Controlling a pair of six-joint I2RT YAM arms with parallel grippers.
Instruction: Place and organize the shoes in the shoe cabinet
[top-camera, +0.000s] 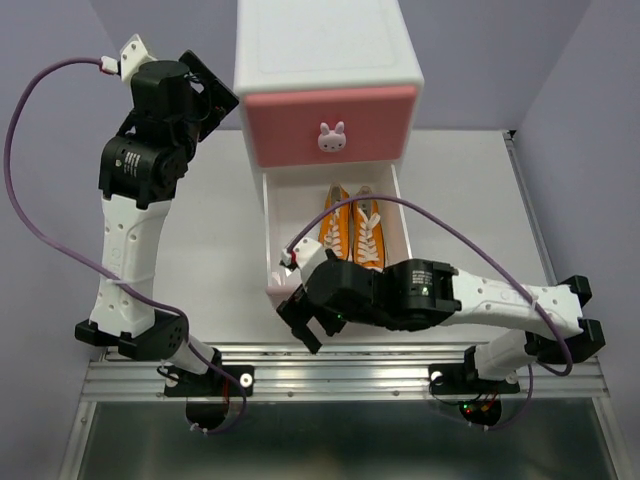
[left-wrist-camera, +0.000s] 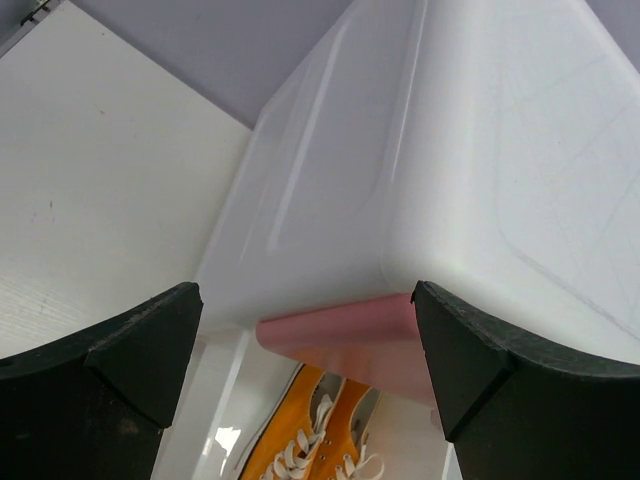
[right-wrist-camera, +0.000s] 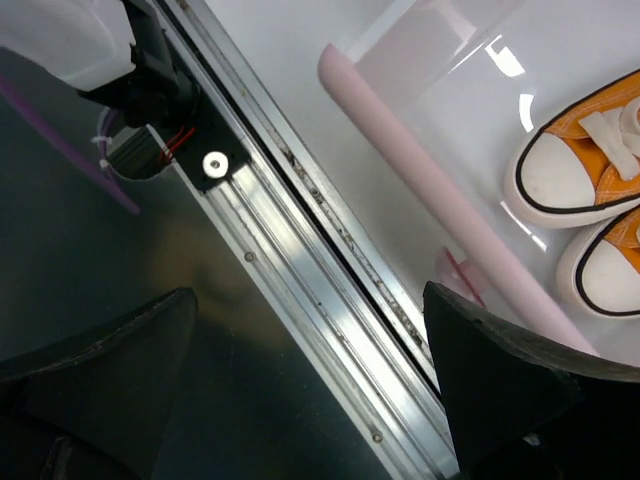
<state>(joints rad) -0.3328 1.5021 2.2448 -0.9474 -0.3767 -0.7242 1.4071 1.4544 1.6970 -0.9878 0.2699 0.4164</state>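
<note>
A: Judging the open drawer (right-wrist-camera: 440, 215), which arm shuts it?

B: The right gripper (top-camera: 305, 325). The pale pink front lies crosswise just ahead of it. Its jaws are wide apart and empty. The orange shoes (top-camera: 353, 232) sit inside, toes frontward.

A: And the left gripper (top-camera: 212, 92)?

B: Up beside the cabinet (top-camera: 325, 60), likewise spread and empty.

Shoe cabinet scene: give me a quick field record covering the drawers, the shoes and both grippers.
shoe cabinet: white, upright at the far side of the table
upper drawer: deep pink front, bunny knob, shut
lower drawer: open, out toward the arms
orange shoes: both in the lower drawer, side by side, toes toward the arms
black shoes: in no view
left gripper: open, empty, by the cabinet's top left corner
right gripper: open, empty, at the lower drawer's front
</note>
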